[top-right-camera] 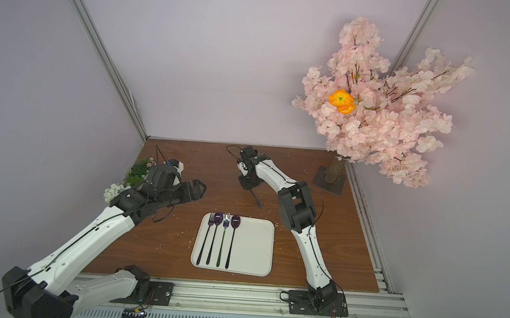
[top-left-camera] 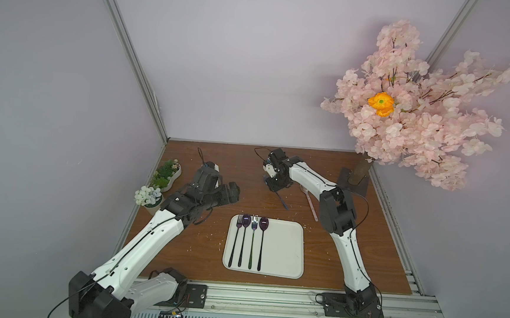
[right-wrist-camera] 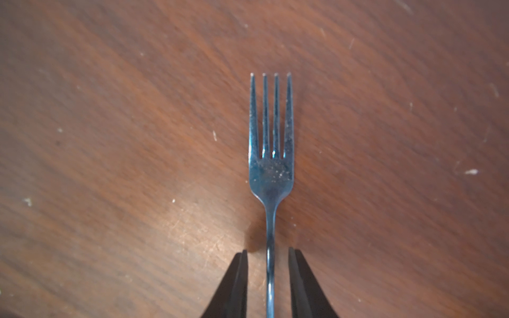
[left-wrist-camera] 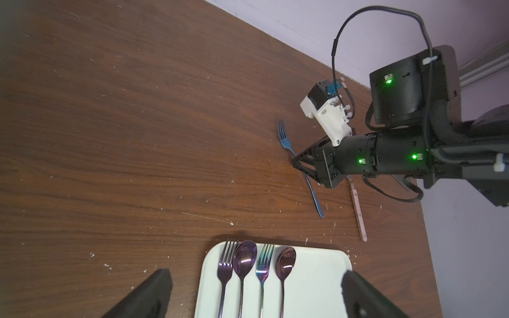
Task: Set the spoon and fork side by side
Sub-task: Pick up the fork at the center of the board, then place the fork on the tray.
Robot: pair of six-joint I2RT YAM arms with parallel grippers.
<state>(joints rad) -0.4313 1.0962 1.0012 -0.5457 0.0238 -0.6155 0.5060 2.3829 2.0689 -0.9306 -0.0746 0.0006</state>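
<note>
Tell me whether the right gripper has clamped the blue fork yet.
No. The right gripper straddles the blue fork at its handle, with a gap showing on each side.

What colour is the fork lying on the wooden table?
Metallic blue fork; clearest in the right wrist view.

I find nothing here that I can read: no word, label, brand or number on anything in view. Small pale marks sit beside the green lights (left-wrist-camera: pixel 388 81) on the black housings of my right arm (left-wrist-camera: pixel 396 159), but they are too small to make out.
</note>
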